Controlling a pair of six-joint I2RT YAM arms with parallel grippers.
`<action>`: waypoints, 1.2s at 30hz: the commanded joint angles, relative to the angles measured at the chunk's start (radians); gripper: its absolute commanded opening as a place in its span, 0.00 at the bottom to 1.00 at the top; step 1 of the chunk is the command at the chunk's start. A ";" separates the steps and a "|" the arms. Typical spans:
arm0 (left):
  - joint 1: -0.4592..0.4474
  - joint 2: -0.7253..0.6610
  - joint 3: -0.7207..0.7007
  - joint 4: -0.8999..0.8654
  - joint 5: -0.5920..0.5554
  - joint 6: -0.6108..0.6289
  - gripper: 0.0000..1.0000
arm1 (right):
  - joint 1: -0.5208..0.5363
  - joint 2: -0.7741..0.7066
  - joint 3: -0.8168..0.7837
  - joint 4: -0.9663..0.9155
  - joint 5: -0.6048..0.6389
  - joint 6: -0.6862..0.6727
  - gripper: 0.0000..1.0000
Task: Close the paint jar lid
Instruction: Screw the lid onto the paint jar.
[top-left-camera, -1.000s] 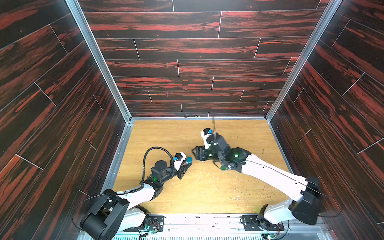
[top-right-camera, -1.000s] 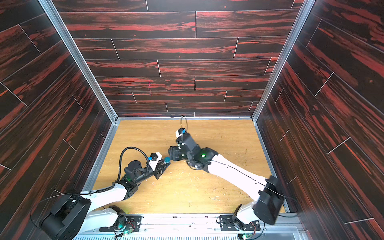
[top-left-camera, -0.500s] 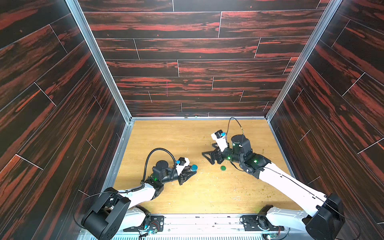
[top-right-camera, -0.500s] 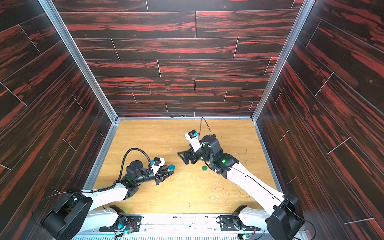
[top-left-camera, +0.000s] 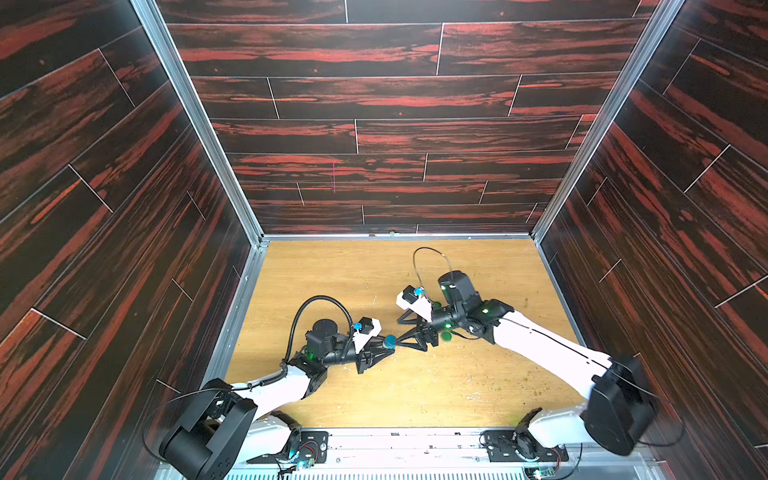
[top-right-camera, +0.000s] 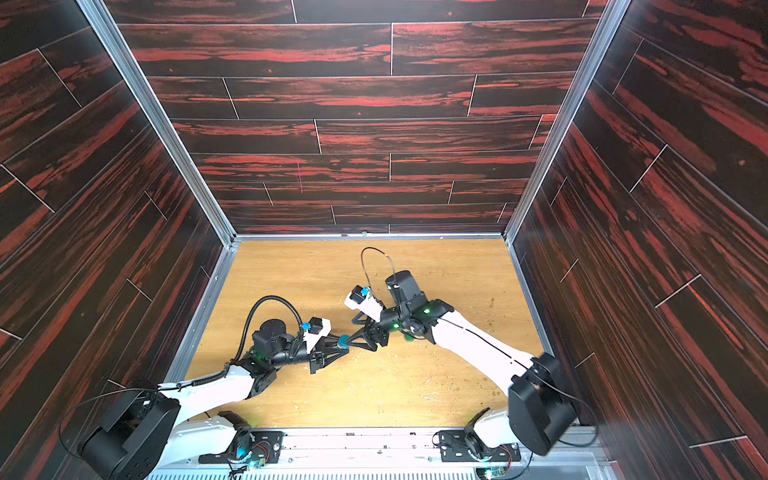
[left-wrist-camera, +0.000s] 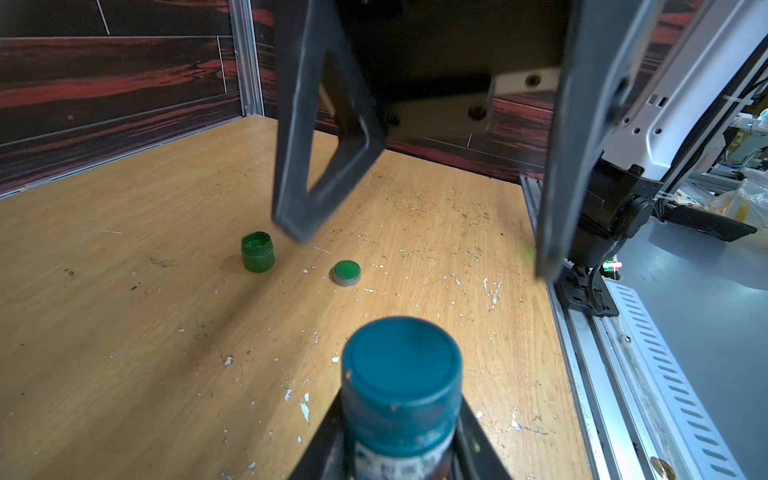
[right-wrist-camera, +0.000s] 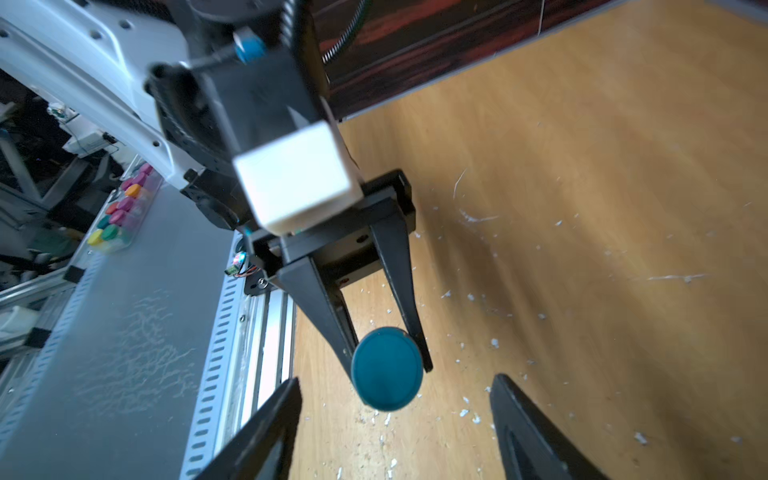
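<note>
A small paint jar (top-left-camera: 390, 341) (top-right-camera: 343, 341) with a teal lid (left-wrist-camera: 402, 361) (right-wrist-camera: 386, 368) sitting on its mouth is held above the wooden floor. My left gripper (top-left-camera: 384, 345) (left-wrist-camera: 401, 436) is shut on the jar's body, just below the lid. How tightly the lid sits I cannot tell. My right gripper (top-left-camera: 397, 332) (right-wrist-camera: 397, 379) faces the lid head-on. It is open, one finger (right-wrist-camera: 266, 432) on each side of the lid with a gap to it, touching nothing.
A green jar (left-wrist-camera: 257, 251) stands open on the floor, its green lid (left-wrist-camera: 346, 272) (top-left-camera: 446, 336) lying beside it, under my right arm. Dark wall panels close in three sides. A metal rail (right-wrist-camera: 249, 332) edges the front. Coloured paint pots (right-wrist-camera: 124, 212) lie outside the cell.
My right gripper pulled away to the right with its jaws wide, then came back to the teal lid with the jaws narrower. The left gripper kept its hold and shifted slightly.
</note>
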 joint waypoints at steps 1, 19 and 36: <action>-0.003 -0.006 0.024 -0.006 0.019 0.017 0.00 | 0.015 0.035 0.039 -0.060 -0.026 -0.047 0.72; -0.003 -0.022 0.019 -0.028 -0.007 0.035 0.00 | 0.042 0.135 0.112 -0.133 -0.035 -0.060 0.62; -0.002 -0.034 0.020 -0.040 -0.034 0.044 0.00 | 0.053 0.171 0.135 -0.159 -0.014 -0.045 0.35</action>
